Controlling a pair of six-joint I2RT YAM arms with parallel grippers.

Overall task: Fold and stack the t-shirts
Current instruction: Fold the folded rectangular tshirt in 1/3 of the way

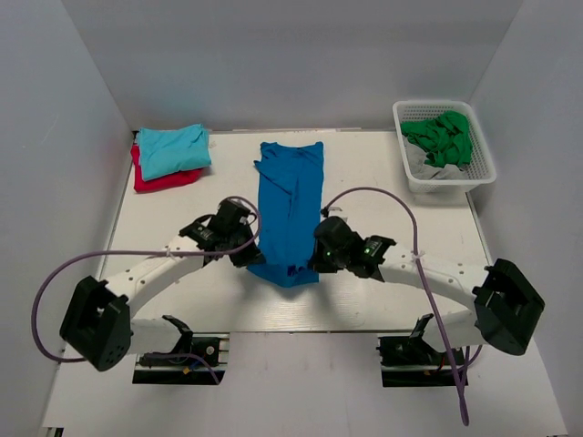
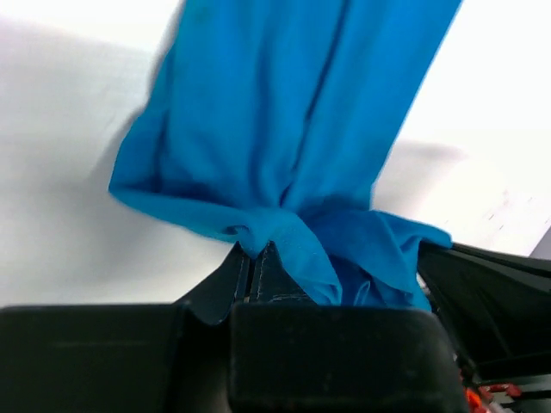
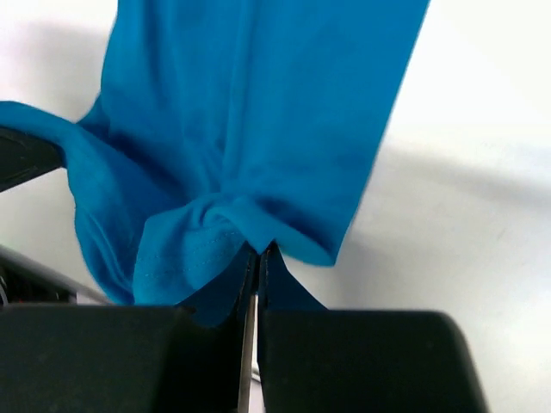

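A royal-blue t-shirt [image 1: 290,208] lies folded into a long narrow strip down the middle of the table [image 1: 383,173], collar end at the back. My left gripper [image 1: 258,259] is shut on its near left hem corner [image 2: 258,228]. At the near right corner [image 3: 263,232] my right gripper [image 1: 312,264] is shut on the cloth too. Both wrist views show the blue cloth [image 2: 284,112] bunched at the closed fingertips and stretching away over the white table. A turquoise t-shirt [image 1: 173,149] lies folded on a red one [image 1: 164,180] at the back left.
A white basket [image 1: 485,168] at the back right holds green [image 1: 442,137] and grey cloth [image 1: 437,168]. Purple cables [image 1: 401,205] loop over both arms. Grey walls close in the table on three sides.
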